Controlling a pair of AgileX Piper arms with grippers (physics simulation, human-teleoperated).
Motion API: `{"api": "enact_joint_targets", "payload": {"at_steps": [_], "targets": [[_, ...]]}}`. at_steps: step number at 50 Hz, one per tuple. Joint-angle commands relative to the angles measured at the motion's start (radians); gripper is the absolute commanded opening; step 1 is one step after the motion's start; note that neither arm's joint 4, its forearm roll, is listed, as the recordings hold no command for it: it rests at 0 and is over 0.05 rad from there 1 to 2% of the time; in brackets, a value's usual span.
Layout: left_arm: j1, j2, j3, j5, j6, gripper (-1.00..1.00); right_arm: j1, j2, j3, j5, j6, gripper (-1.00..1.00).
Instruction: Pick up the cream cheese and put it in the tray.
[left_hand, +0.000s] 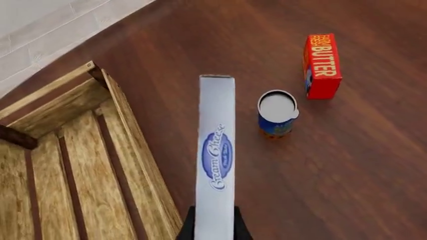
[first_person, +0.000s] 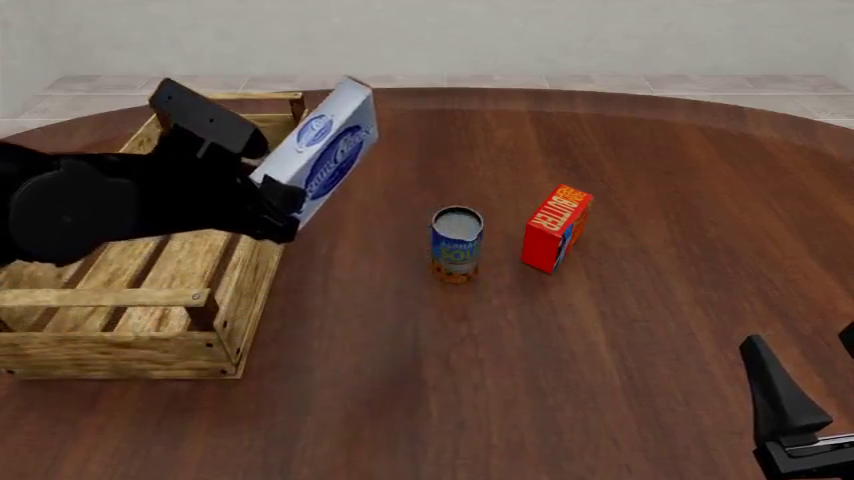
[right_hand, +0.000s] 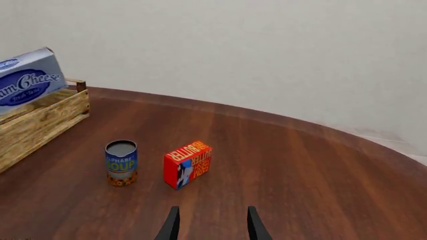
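Left end effector (left_hand: 213, 231), on my left wrist view, pinches the cream cheese (left_hand: 217, 155) by its near end; the carton hangs above the bench (left_hand: 360, 170), just beside the tray (left_hand: 80, 165) wall, with a can (left_hand: 277, 112) and a butter box (left_hand: 322, 65) beyond. My front view shows the carton (first_person: 324, 155) tilted over the tray's (first_person: 120, 350) right edge. My right wrist view shows the right end effector (right_hand: 210, 225) spread, holding nothing, above bare bench.

Front view: looks forward and down from above, behind my arms.
Wrist views: look along my fingers.
Shared: can (first_person: 457, 244), butter box (right_hand: 187, 164).
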Motion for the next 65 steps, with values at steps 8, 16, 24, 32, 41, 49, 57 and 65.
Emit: {"api": "enact_joint_targets", "payload": {"at_steps": [8, 16, 24, 32, 41, 49, 57, 65], "targets": [[0.102, -0.005, -0.035, 0.024, 0.032, -1.0, 0.001, -0.003, 0.001, 0.002, -0.003, 1.0], [0.158, 0.02, -0.052, 0.021, 0.037, -1.0, 0.003, -0.002, 0.001, 0.002, -0.005, 1.0], [0.183, 0.03, -0.03, 0.003, 0.044, -1.0, 0.004, -0.002, 0.001, 0.002, -0.003, 1.0], [0.253, 0.034, -0.03, -0.003, 0.04, -1.0, 0.004, 0.001, 0.0, 0.001, -0.005, 1.0], [0.273, 0.011, -0.049, 0.016, 0.037, -1.0, 0.006, 0.002, 0.0, 0.003, -0.009, 1.0], [0.305, 0.028, -0.028, -0.008, 0.034, -1.0, 0.006, 0.002, 0.0, 0.005, -0.009, 1.0], [0.345, 0.057, -0.012, -0.037, 0.031, -1.0, 0.006, 0.002, 0.0, 0.005, -0.01, 1.0], [0.377, 0.082, 0.005, -0.056, 0.043, -1.0, 0.007, 0.002, 0.0, 0.005, -0.011, 1.0]]}}
